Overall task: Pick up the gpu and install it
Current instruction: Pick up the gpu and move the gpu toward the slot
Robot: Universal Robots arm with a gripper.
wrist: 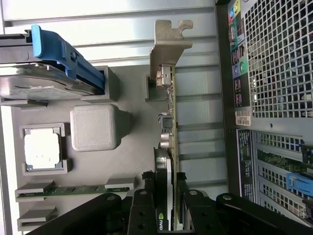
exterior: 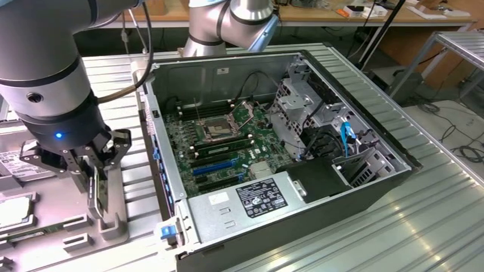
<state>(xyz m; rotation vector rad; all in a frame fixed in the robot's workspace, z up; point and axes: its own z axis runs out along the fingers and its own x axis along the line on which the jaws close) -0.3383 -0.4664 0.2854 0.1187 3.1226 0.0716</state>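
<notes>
The gpu (wrist: 167, 122) hangs on edge in my gripper above the grey parts tray (wrist: 127, 147), dark card with its silver bracket (wrist: 168, 44) at the far end. My gripper (wrist: 166, 188) is down over it, one finger against each face, shut on the card. In the exterior view the gripper (exterior: 92, 198) and gpu (exterior: 94, 187) are at the left, beside the open computer case (exterior: 393, 164). The motherboard (exterior: 226, 141) inside lies exposed, with blue and black expansion slots (exterior: 215, 168) free.
On the tray sit a hard drive with a blue rail (wrist: 44, 73), a processor chip (wrist: 43, 152), a green memory stick (wrist: 73, 191) and a grey block (wrist: 93, 127). The case's power supply (exterior: 253, 198) and drive cage (exterior: 302, 102) flank the motherboard.
</notes>
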